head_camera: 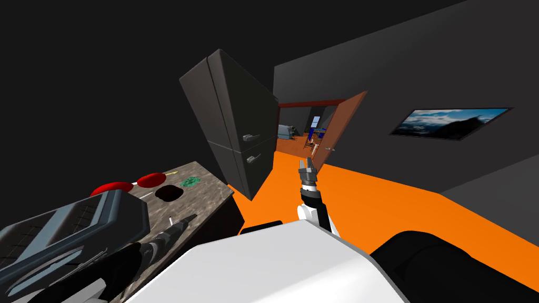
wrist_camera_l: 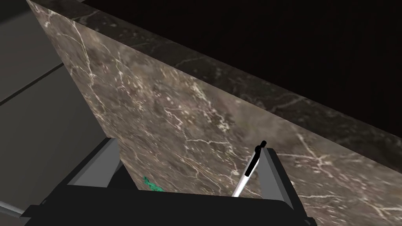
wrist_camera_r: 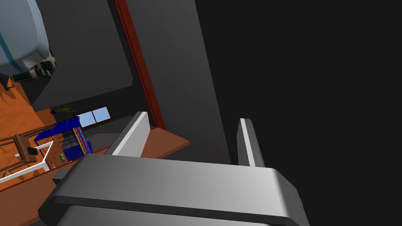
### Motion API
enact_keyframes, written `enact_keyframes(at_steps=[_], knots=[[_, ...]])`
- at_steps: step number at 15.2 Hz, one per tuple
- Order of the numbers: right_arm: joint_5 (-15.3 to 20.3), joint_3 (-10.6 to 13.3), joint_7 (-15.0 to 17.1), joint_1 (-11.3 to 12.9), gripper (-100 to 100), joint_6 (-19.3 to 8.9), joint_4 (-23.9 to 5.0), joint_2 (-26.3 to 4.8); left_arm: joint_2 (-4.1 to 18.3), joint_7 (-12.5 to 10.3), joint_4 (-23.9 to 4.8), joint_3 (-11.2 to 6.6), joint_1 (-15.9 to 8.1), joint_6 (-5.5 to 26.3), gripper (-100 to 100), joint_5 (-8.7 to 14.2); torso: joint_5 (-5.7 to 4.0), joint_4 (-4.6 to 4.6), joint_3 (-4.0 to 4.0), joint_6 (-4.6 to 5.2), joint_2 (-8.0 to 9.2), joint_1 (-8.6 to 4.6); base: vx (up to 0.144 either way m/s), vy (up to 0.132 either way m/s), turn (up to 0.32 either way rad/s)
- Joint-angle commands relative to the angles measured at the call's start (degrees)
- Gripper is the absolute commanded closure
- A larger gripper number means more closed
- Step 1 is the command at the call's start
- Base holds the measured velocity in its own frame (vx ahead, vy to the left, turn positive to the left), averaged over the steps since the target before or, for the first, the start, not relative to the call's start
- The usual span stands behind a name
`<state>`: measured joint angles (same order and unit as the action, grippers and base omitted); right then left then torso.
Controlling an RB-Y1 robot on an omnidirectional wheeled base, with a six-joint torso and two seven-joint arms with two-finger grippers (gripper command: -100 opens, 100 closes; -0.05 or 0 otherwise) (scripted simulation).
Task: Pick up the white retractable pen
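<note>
The white retractable pen (wrist_camera_l: 246, 175), with a black clip and tip, lies on the brown marbled countertop (wrist_camera_l: 176, 110). My left gripper (wrist_camera_l: 188, 147) is open and low over the counter. The pen is between its fingers, right beside one finger (wrist_camera_l: 273, 172) and far from the other (wrist_camera_l: 103, 159). In the head view the left gripper (head_camera: 185, 221) reaches over the countertop (head_camera: 210, 192) near its front edge. My right gripper (head_camera: 307, 169) is held out over the orange floor, open and empty; its wrist view shows the same gripper (wrist_camera_r: 188, 137) with its fingers well apart.
On the counter sit two red objects (head_camera: 151, 180), a dark bowl (head_camera: 168, 193), a green scrap (head_camera: 190, 182) and a grey appliance (head_camera: 68, 231) close to my left arm. A tall dark cabinet (head_camera: 237, 121) stands past the counter's end, beside an open door (head_camera: 337, 131).
</note>
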<state>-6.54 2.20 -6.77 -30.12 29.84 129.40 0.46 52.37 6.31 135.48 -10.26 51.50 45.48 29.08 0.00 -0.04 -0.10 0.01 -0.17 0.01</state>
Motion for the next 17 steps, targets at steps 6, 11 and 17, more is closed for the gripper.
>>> enact_keyframes(at_steps=[6,11,17], knots=[[0.0,0.0,0.0,0.0,0,0.0,0.0,0.0,4.48,0.85,1.03,-1.14,2.61,8.31,-100,3.14,0.01,-0.01,-0.02,-0.01,-0.03,0.02,0.042,0.014,-0.061],[0.0,0.0,0.0,0.0,0,0.0,0.0,0.0,7.16,1.38,1.47,-1.66,4.22,13.96,-100,5.14,0.0,-0.01,-0.02,0.0,-0.03,0.0,0.044,0.012,-0.058],[0.0,0.0,0.0,0.0,0,0.0,0.0,0.0,9.21,1.79,1.72,-1.93,5.58,18.13,-100,6.8,0.0,0.0,-0.01,-0.01,-0.02,-0.01,0.042,0.014,-0.043]])
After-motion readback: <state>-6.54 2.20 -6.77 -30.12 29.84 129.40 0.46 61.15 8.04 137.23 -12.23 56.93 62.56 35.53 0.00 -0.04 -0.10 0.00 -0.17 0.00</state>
